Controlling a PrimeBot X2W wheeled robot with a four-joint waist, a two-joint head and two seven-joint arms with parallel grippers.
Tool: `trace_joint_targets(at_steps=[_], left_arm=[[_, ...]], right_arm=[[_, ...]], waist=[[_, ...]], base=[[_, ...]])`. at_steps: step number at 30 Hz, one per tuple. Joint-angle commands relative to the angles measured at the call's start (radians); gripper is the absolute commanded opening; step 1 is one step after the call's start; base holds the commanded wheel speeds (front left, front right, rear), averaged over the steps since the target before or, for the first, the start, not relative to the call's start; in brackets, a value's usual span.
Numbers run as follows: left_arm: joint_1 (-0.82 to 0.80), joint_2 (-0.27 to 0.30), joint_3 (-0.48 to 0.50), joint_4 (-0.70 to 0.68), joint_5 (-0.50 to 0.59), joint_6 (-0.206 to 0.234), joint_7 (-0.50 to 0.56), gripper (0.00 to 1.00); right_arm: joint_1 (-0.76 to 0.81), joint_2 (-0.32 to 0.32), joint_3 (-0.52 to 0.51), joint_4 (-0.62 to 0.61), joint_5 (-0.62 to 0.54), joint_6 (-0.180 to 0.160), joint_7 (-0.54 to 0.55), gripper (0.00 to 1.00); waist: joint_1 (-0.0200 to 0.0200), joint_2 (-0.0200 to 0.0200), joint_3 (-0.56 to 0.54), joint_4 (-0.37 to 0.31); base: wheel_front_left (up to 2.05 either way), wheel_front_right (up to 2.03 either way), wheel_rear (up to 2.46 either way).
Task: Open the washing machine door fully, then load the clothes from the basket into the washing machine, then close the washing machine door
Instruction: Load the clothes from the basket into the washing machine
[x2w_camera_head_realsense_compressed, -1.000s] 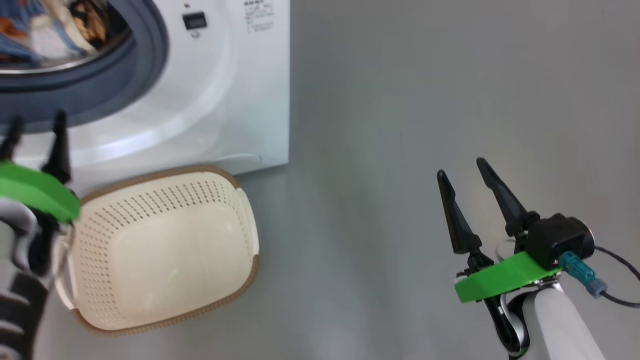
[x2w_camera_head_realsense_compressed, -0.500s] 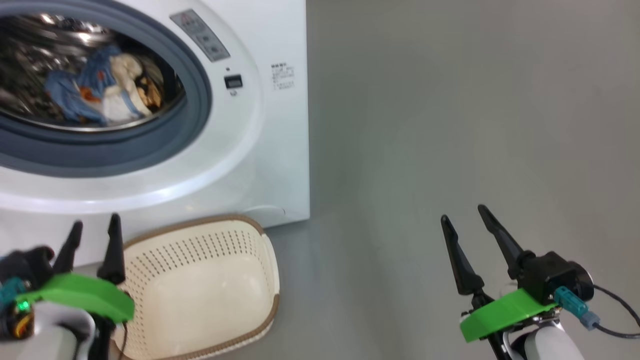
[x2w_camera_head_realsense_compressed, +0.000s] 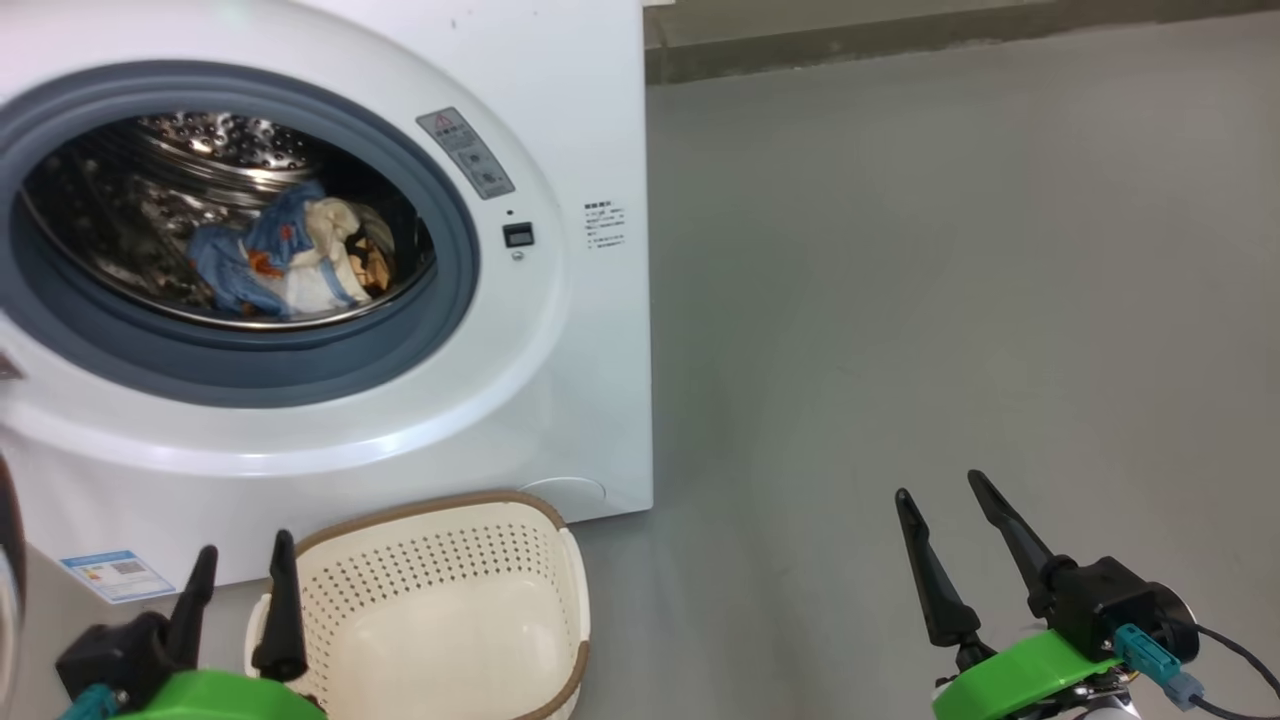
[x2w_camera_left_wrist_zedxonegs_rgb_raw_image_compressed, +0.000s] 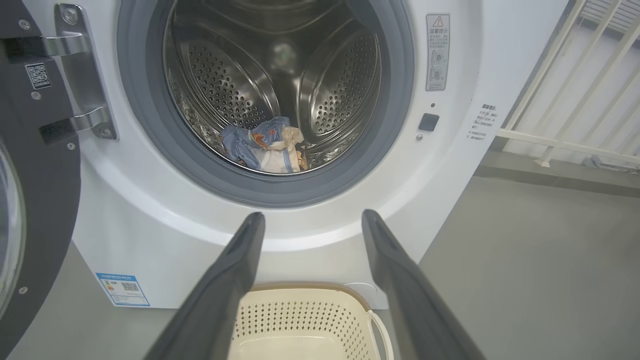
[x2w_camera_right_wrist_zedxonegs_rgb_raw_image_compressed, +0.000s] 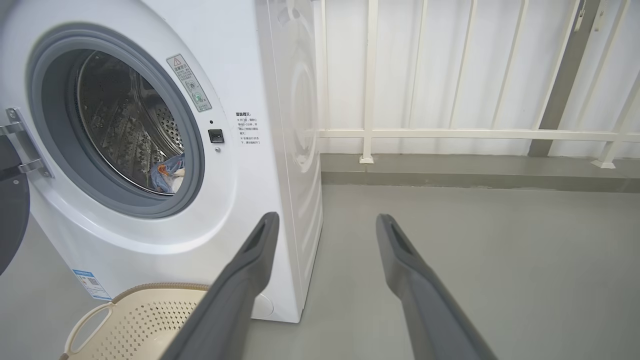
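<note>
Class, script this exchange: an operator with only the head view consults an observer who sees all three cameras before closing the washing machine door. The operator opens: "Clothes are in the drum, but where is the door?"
Observer: The left wrist view shows the washing machine door swung wide open, left of the drum opening, hung on a metal hinge.
Operator: Which face is turned toward us?
Observer: Its dark grey inner face, with a small QR sticker near the hinge.
Operator: What stands off to the right?
Observer: The right wrist view shows a white railing on a raised curb, behind the washing machine.
</note>
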Motion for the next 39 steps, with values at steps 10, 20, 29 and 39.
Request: trace_joint_targets(at_steps=[10, 20, 29, 39], left_arm=[[0.065, -0.081, 0.088, -0.077, 0.112, -0.029, -0.006, 1.00], [0.062, -0.133, 0.149, -0.062, 0.174, -0.078, -0.006, 1.00], [0.060, -0.161, 0.198, -0.056, 0.211, -0.112, -0.006, 1.00], [0.055, -0.173, 0.223, -0.048, 0.227, -0.132, -0.006, 1.00]], right_arm=[[0.010, 0.001, 0.003, -0.041, 0.002, 0.003, -0.005, 1.00], [0.007, 0.001, 0.009, -0.045, 0.015, 0.003, -0.005, 1.00], [0.007, 0.001, 0.010, -0.043, 0.019, 0.003, -0.005, 1.00], [0.007, 0.001, 0.010, -0.044, 0.013, 0.003, -0.005, 1.00]], waist=[[0.0000, 0.0000, -0.019, 0.041], [0.0000, 0.0000, -0.020, 0.057], [0.0000, 0.0000, -0.021, 0.055], [0.0000, 0.0000, -0.018, 0.055]], base=[[0.00, 0.00, 0.00], [0.00, 0.00, 0.00], [0.00, 0.00, 0.00], [0.00, 0.00, 0.00]])
